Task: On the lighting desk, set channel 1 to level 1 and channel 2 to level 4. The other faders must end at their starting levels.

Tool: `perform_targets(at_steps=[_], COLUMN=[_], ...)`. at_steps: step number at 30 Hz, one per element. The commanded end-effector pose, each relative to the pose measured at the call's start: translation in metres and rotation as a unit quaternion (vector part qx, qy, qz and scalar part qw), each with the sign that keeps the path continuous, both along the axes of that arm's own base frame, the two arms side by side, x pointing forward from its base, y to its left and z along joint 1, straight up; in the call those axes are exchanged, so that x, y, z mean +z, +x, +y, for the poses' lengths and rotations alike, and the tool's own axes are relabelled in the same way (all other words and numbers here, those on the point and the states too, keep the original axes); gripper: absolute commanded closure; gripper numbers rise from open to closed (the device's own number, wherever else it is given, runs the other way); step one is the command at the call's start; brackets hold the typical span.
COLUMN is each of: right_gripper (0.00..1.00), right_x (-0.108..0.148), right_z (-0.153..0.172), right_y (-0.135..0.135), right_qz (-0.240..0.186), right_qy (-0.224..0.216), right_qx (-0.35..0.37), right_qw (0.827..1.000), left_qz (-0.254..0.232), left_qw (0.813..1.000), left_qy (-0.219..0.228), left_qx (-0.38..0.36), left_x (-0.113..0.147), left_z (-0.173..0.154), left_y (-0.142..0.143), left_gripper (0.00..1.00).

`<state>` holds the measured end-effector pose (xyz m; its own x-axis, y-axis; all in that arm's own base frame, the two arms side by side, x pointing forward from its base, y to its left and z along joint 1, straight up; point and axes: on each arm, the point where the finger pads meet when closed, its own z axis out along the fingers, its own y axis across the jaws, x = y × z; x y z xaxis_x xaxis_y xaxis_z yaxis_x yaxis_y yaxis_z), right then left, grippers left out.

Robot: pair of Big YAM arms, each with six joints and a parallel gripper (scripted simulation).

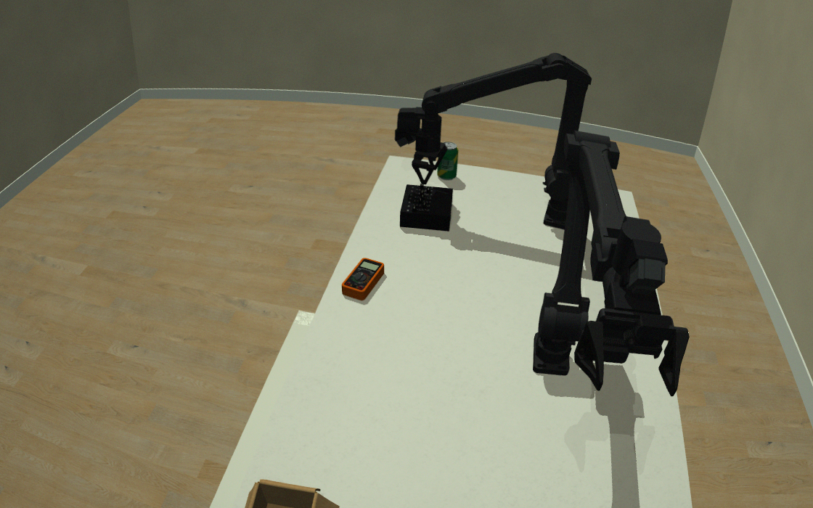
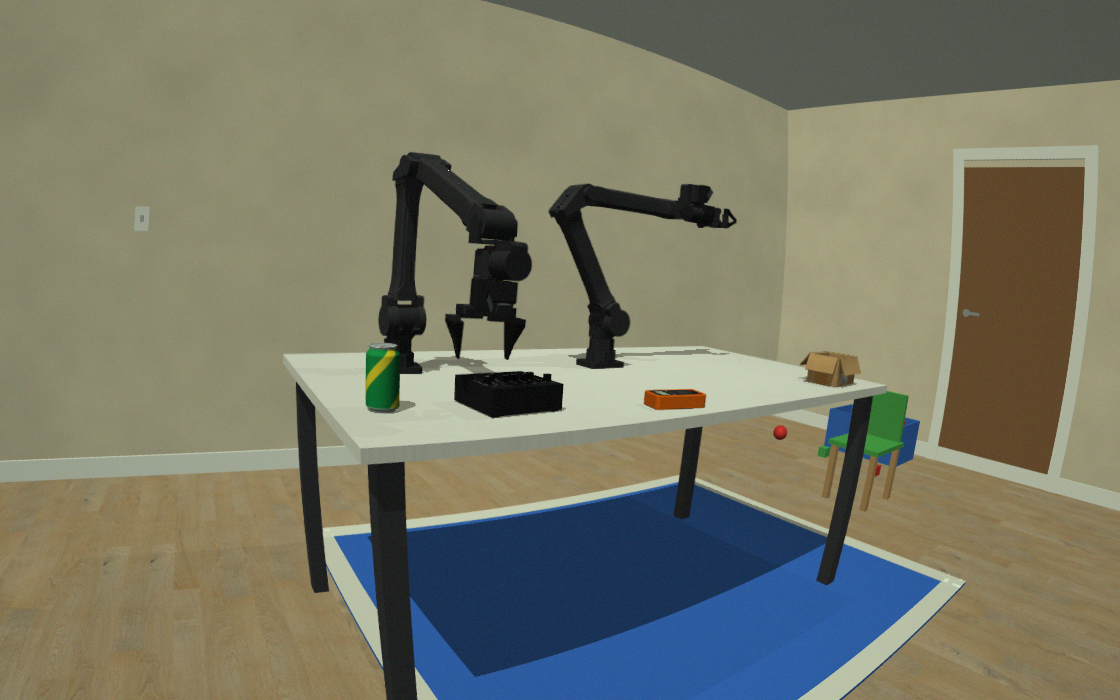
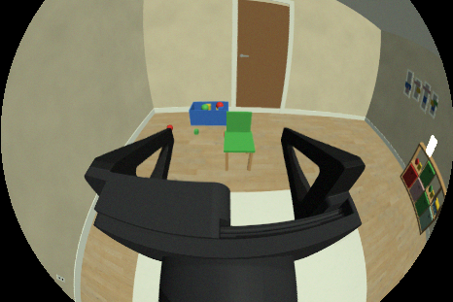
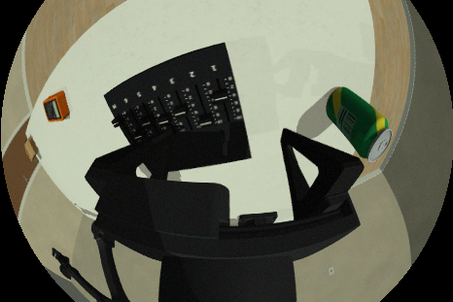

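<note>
the lighting desk [image 1: 427,218] [image 2: 507,400] [image 4: 204,103] sits near the tabletop's [image 1: 435,353] [image 2: 425,435] [image 4: 292,11] far corner in the top view, by the can [image 1: 448,162] [image 2: 382,378] [image 4: 357,122]. both arms' fingers stand wide open, empty. setting channels 1 and 2 probably remains; exact levels are unreadable.
</note>
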<state>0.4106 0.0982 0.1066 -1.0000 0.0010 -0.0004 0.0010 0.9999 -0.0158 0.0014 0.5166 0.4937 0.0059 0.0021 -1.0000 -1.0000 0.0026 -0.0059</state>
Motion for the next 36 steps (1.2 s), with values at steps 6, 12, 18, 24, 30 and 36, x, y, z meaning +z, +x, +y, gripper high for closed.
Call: perform_targets(at_steps=[6, 12, 18, 24, 30, 36], right_gripper=[1.0, 1.0, 1.0, 1.0, 1.0, 1.0], right_x=[0.0086, 0.0086, 0.0086, 0.0086, 0.0086, 0.0086], right_z=[-0.0008, -0.0002, -0.0002, -0.0002, -0.0002, -0.0002], right_y=[0.0049, 0.0048, 0.0048, 0.0048, 0.0048, 0.0048], right_qz=[-0.012, -0.012, -0.012, -0.012, -0.012, -0.012], right_qy=[0.011, 0.01, 0.01, 0.01, 0.01, 0.01], right_qx=[0.121, 0.122, 0.122, 0.121, 0.121, 0.121], right_qw=[0.993, 0.992, 0.992, 0.993, 0.993, 0.993], left_qz=[0.008, 0.008, 0.008, 0.008, 0.008, 0.008], left_qw=[0.999, 0.999, 0.999, 0.999, 0.999, 0.999], left_qy=[0.036, 0.036, 0.036, 0.036, 0.036, 0.036], left_qx=[0.005, 0.005, 0.005, 0.005, 0.005, 0.005], left_x=[0.0385, 0.0385, 0.0385, 0.0385, 0.0385, 0.0385], left_z=[0.0058, 0.0058, 0.0058, 0.0058, 0.0058, 0.0058], left_y=[-0.0037, -0.0037, -0.0037, -0.0037, -0.0037, -0.0037], left_gripper=[0.0, 0.0, 0.0, 0.0, 0.0, 0.0])
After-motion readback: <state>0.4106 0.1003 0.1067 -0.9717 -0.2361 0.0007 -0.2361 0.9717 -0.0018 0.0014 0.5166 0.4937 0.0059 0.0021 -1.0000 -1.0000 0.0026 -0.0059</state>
